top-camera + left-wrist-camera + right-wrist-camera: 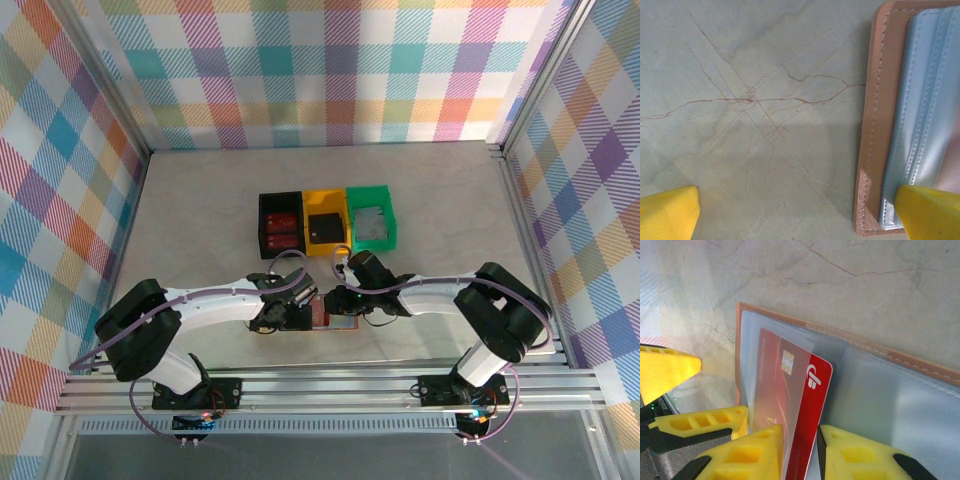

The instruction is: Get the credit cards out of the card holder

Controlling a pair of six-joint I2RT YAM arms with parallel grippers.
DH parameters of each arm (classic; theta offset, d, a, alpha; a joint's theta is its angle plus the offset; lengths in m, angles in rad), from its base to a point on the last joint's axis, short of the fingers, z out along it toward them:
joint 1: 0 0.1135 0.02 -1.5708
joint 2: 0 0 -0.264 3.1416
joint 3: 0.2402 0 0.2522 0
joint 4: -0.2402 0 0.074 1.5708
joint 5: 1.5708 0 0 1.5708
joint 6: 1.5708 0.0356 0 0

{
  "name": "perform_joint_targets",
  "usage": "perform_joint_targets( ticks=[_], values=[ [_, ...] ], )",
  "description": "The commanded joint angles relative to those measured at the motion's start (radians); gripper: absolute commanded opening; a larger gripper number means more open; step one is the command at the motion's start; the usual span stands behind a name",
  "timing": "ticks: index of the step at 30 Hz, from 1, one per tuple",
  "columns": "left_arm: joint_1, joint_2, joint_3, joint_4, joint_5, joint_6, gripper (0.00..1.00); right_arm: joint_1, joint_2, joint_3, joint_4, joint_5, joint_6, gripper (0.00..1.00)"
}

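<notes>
the card holder point(325, 318) lies open on the marbled table point(200, 220) in the lower middle of the top view, and both arms reach in to it from either side.

in the right wrist view its tan leather edge runs from upper left to right, with clear and pale blue pockets inside. a red credit card point(810, 405) with a chip and a white logo sits half inside a clear pocket, its bright red strip sticking out toward the right of the frame. the right claw point(801, 436) is closing on that strip, one yellow finger on each side.

in the left wrist view the card holder point(910, 115) fills the right edge. the left claw point(800, 215) is spread wide: one fingertip point(930, 212) rests on the holder's lower corner and the other sits at lower left over bare table.

above the holder in the top view stand a black bin point(280, 197), a yellow bin point(325, 197) with a dark card point(324, 227) inside, and a green bin point(370, 192) with a grey card point(372, 222) inside.
</notes>
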Motion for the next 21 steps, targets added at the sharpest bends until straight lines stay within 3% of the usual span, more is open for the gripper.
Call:
perform_joint_targets(
  ticks=[1, 15, 21],
  values=[
    [-0.025, 0.096, -0.046, 0.131, 0.085, -0.024, 1.00, -0.002, 0.017, -0.019, 0.060, -0.031, 0.014, 0.24],
    [-0.030, 0.105, -0.041, 0.134, 0.085, -0.026, 1.00, -0.002, 0.006, -0.056, 0.110, -0.032, 0.024, 0.12],
    [-0.031, 0.106, -0.038, 0.132, 0.085, -0.027, 1.00, -0.002, -0.014, -0.077, 0.125, -0.020, 0.029, 0.00]
  ],
)
